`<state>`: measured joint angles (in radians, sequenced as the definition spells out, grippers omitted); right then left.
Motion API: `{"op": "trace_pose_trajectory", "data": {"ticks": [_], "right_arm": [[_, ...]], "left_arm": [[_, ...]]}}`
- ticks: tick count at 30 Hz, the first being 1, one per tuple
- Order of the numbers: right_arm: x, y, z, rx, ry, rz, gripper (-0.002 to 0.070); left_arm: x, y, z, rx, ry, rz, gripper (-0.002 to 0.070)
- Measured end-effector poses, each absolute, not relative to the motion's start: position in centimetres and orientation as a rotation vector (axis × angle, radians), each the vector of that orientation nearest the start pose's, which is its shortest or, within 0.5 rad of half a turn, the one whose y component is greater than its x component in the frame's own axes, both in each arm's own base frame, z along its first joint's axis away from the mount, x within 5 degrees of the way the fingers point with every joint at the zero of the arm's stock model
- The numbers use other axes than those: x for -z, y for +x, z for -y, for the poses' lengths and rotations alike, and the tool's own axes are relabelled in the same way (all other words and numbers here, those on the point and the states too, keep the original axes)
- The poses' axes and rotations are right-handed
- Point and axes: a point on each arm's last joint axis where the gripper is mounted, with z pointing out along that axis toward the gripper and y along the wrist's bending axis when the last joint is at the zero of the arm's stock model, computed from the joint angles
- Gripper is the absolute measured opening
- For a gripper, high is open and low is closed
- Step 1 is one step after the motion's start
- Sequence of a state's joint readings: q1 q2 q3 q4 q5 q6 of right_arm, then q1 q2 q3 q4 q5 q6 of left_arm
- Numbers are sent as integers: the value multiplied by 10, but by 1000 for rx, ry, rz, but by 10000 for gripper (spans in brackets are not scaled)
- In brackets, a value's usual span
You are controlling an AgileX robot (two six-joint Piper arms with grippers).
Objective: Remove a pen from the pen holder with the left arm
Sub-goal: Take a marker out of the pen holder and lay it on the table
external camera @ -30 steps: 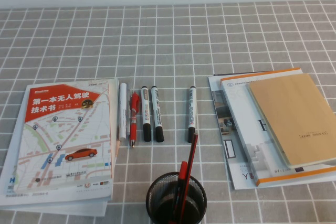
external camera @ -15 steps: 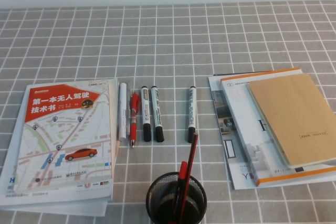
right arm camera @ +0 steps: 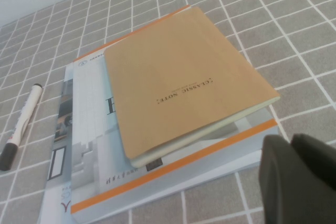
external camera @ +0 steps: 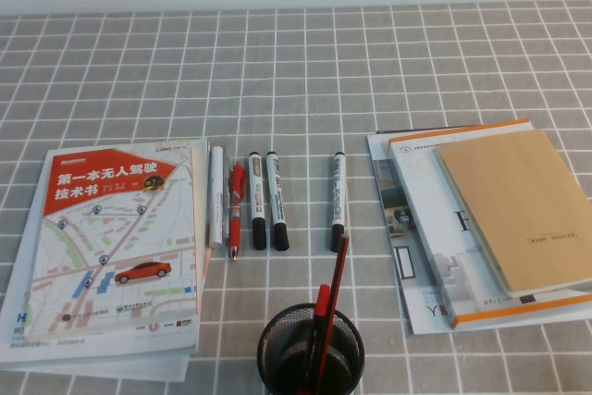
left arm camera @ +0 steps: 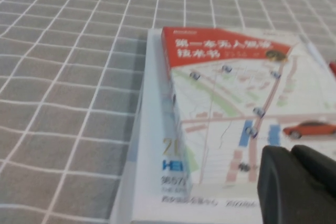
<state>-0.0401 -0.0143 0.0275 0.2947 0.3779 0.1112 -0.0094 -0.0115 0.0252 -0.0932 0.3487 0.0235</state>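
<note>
The mesh pen holder (external camera: 310,353) stands open-topped at the near edge, red pens (external camera: 331,307) slanting out of it. Bare checked cloth (external camera: 231,321) flanks it, bounded left by the map book (external camera: 111,247) and right by the stacked notebooks (external camera: 490,224). Loose markers (external camera: 275,201) lie just beyond. The left gripper (left arm camera: 292,156) hangs over the map book, the right gripper (right arm camera: 291,148) beside the notebooks
</note>
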Motion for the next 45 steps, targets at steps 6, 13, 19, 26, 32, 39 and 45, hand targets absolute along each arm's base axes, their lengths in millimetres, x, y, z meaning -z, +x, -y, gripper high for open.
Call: {"op": "trace_pose_trajectory", "data": {"ticks": [6,13,19,26,32,39,45], "right_arm": [[-172,53,-8,-339,322,-1844,-13],[-172,53,-8,-339,322,-1844,-13],[-172,53,-8,-339,322,-1844,-13],[-172,53,-8,-339,322,-1844,-13],[-172,53,-8,-339,322,-1844,-13],[-172,53,-8,-339,322,-1844,-13],[-172,53,-8,-339,322,-1844,-13]], "left_arm": [[-184,55,7,329,-251,-1726,-1],[-198,56,6,794,-692,-1476,-1],[-203,56,2,824,-742,-1391,-1],[-204,56,3,830,-741,-1401,-1],[-248,39,29,687,-187,-1679,-1],[-296,44,50,658,282,-1869,-1],[-300,72,70,850,586,-1936,-1]]}}
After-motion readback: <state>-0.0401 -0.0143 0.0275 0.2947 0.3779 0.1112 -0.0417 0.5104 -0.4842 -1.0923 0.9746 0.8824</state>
